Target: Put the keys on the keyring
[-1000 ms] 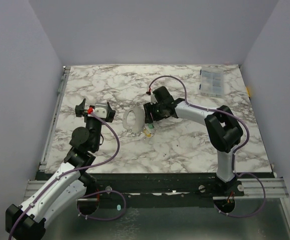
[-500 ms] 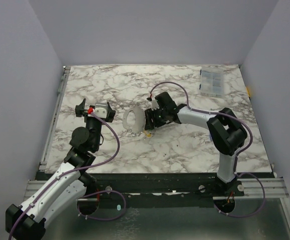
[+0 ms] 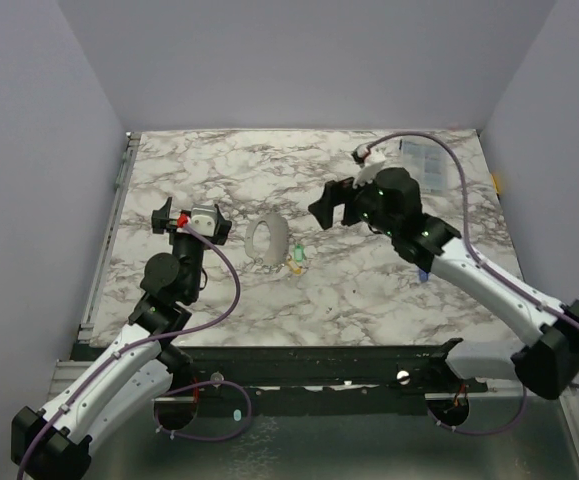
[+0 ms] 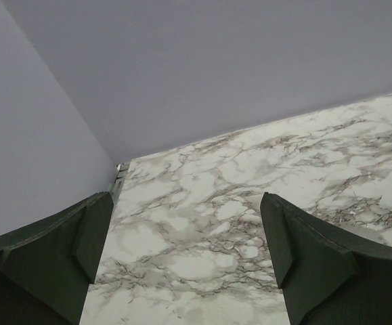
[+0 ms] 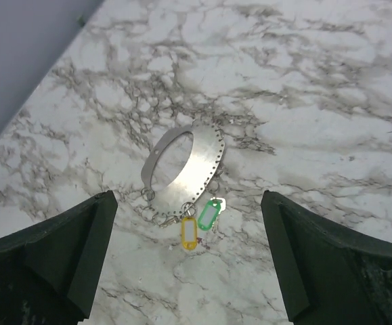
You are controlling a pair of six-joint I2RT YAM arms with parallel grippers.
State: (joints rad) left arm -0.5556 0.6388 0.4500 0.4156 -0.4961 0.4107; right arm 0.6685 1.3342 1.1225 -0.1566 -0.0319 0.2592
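The keyring (image 5: 189, 166), a wide grey metal loop with a row of holes along its edge, stands on the marble table (image 3: 369, 290); from above the keyring (image 3: 268, 241) is mid-table. Two keys lie against its near edge: a yellow-tagged key (image 5: 189, 233) and a green-tagged key (image 5: 209, 213), seen from above as a small cluster of keys (image 3: 294, 262). Small wire rings link them to the holed edge. My right gripper (image 5: 189, 271) hangs open above them, empty; in the top view the right gripper (image 3: 331, 205) is up and right of the loop. My left gripper (image 3: 191, 222) is open, left of the loop.
A clear plastic box (image 3: 424, 160) lies at the far right of the table. A small blue thing (image 3: 423, 272) shows beneath the right forearm. Walls close in the back and both sides. In the left wrist view, the left gripper (image 4: 185, 264) faces bare marble and the back wall.
My right gripper has opened and pulled up and back to the right, away from the keyring. The keys stay at the loop's edge. The left arm has not moved.
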